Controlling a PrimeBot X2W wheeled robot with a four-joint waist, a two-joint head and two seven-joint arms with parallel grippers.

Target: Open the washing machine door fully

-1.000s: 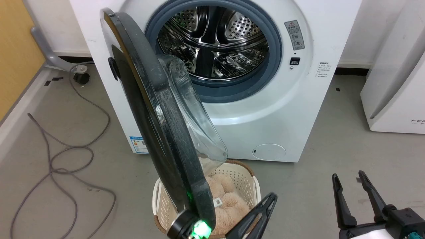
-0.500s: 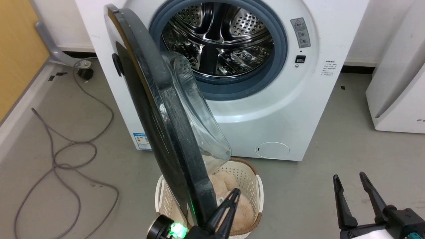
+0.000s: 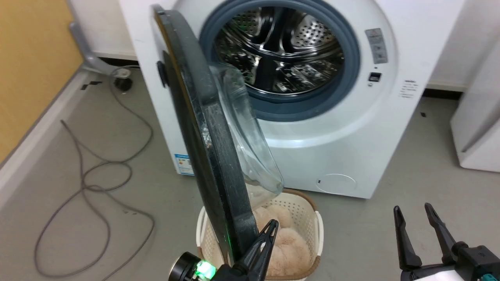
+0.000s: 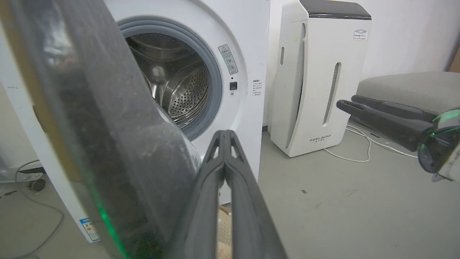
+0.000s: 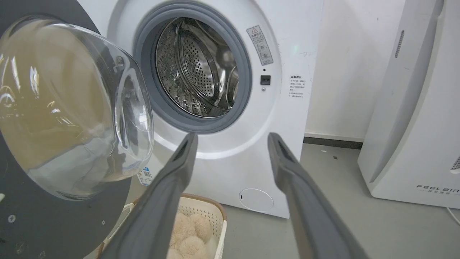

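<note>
The white washing machine (image 3: 332, 156) stands ahead with its steel drum (image 3: 281, 50) exposed. The washing machine door (image 3: 207, 128) is swung out on its left hinge and stands edge-on to me, its clear glass bowl (image 3: 250, 144) bulging right. My left gripper (image 3: 271, 224) is shut with nothing in it, and it lies against or just beside the inner side of the door's lower rim. In the left wrist view its closed fingers (image 4: 224, 144) rise beside the dark door (image 4: 90, 126). My right gripper (image 3: 412, 210) is open at the lower right, away from the door (image 5: 72, 108).
A cream laundry basket (image 3: 308, 218) holding a beige plush toy (image 3: 285, 242) sits on the floor under the door's free edge. A grey cable (image 3: 90, 183) loops on the floor at left. The white FEELBAIR appliance (image 4: 320, 72) stands right of the washer.
The head camera has shifted, sliding the scene to the right. A second ago my left gripper was to the right of the door; it has moved left to the door's lower rim. My right gripper has stayed put.
</note>
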